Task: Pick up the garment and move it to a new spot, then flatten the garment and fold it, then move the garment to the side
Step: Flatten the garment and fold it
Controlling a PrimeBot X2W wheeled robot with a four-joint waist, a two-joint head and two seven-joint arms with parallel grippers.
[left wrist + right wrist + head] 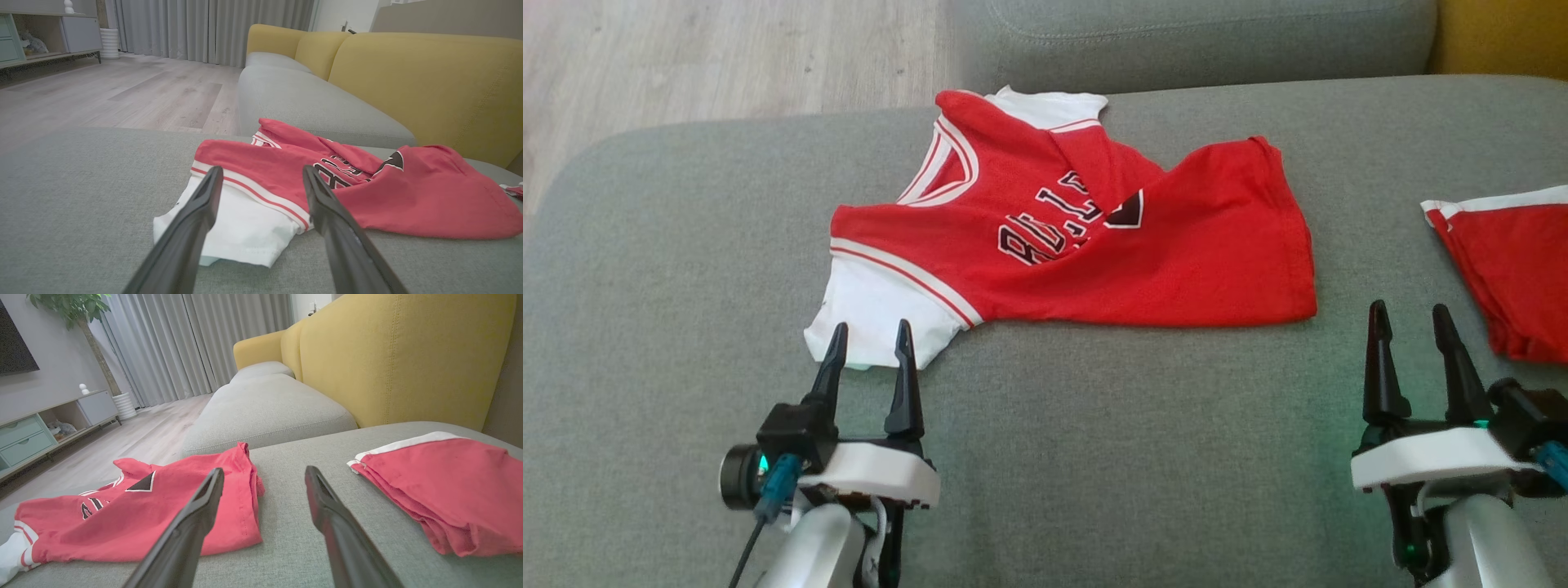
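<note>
At centre frame on the grey fabric sofa cushion (1094, 457), the crumpled red-and-white jersey (1143, 261) awaits pickup; our left gripper (872, 327) and right gripper (1410, 307), jaws apart and empty, must next, we judge, pinch its lower edge.

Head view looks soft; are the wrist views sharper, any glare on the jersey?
Head view: soft and grainy, jersey lettering readable, green glow at the right claw's base. Left wrist view: crisper, no glare on it. Right wrist view: even daylight, near fingers slightly blurred.
</note>
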